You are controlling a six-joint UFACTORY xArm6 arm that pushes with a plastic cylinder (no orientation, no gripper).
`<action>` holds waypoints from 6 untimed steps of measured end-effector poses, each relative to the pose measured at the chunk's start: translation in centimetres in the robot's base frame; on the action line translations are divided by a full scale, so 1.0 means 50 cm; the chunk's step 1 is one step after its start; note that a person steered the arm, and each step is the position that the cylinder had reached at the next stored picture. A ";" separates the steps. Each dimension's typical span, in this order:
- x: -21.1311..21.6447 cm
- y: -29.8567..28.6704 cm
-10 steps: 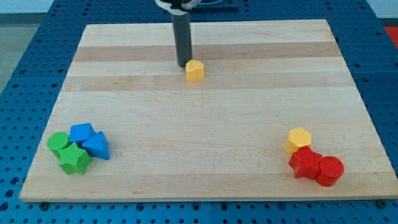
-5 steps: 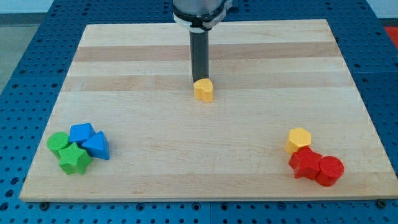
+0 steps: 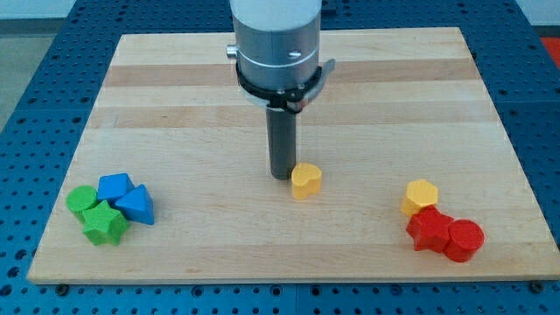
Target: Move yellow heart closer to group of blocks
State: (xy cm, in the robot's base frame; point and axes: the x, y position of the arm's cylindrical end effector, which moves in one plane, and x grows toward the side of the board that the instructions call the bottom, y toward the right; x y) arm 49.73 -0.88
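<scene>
The yellow heart [image 3: 305, 181] lies near the middle of the wooden board [image 3: 175, 122], slightly toward the view's bottom. My tip [image 3: 281, 176] stands just to the view's left of the heart, touching or almost touching its upper left side. At the view's bottom right sits a group: a yellow hexagon [image 3: 420, 196], a red star-like block [image 3: 429, 230] and a red cylinder [image 3: 465, 239], packed together. The heart is well to the view's left of this group.
At the view's bottom left is a second cluster: a green cylinder [image 3: 83, 201], a green star [image 3: 105, 223], a blue block [image 3: 115, 186] and a blue triangle [image 3: 136, 206]. The arm's grey body [image 3: 276, 48] hangs over the board's top middle.
My tip and the yellow heart have moved together down the view and to the right, from the board's top middle to near its centre, closer to the bottom right group.
</scene>
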 end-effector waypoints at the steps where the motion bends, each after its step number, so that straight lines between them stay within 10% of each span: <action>1: 0.041 0.042; 4: 0.103 0.219; 6: -0.109 0.189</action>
